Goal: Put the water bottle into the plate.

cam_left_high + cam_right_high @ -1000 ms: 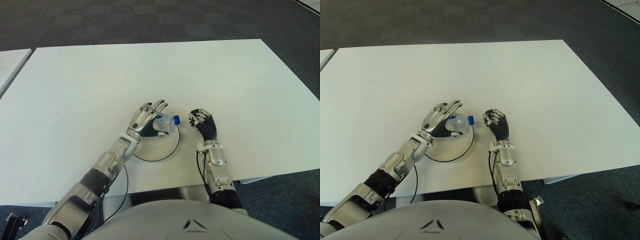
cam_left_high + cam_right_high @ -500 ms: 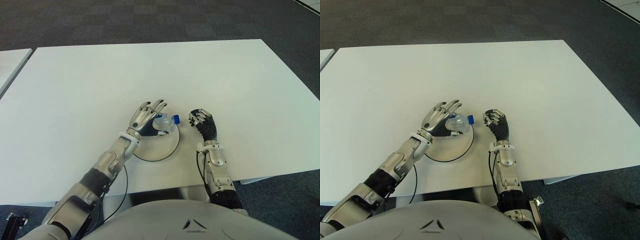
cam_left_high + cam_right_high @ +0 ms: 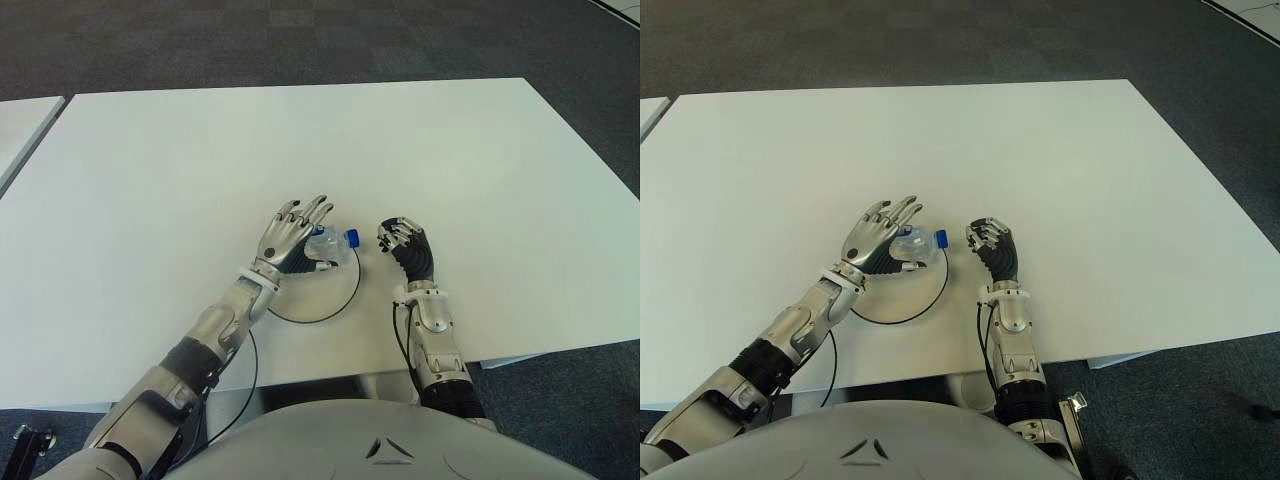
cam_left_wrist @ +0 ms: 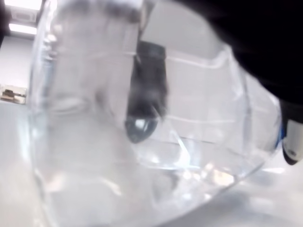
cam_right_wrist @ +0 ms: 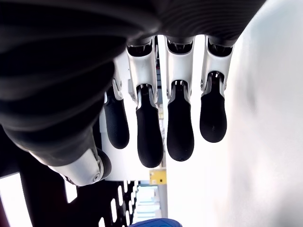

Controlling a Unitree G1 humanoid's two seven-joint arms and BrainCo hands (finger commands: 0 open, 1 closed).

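Water bottle [image 3: 328, 243] lies on its side at plate [image 3: 335, 302] far rim, blue cap toward curled, empty right hand [image 3: 402, 243]. Left hand [image 3: 288, 236] beside it, fingers extended, thumb against bottle.

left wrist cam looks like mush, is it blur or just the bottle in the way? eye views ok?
Left wrist view: the clear water bottle fills the frame from close by, out of focus, its ribs warping what lies behind. Eye views: sharp and evenly lit, only soft shadows under the left hand and right hand on the white table. Right wrist view: dark fingers against a washed-out bright background.
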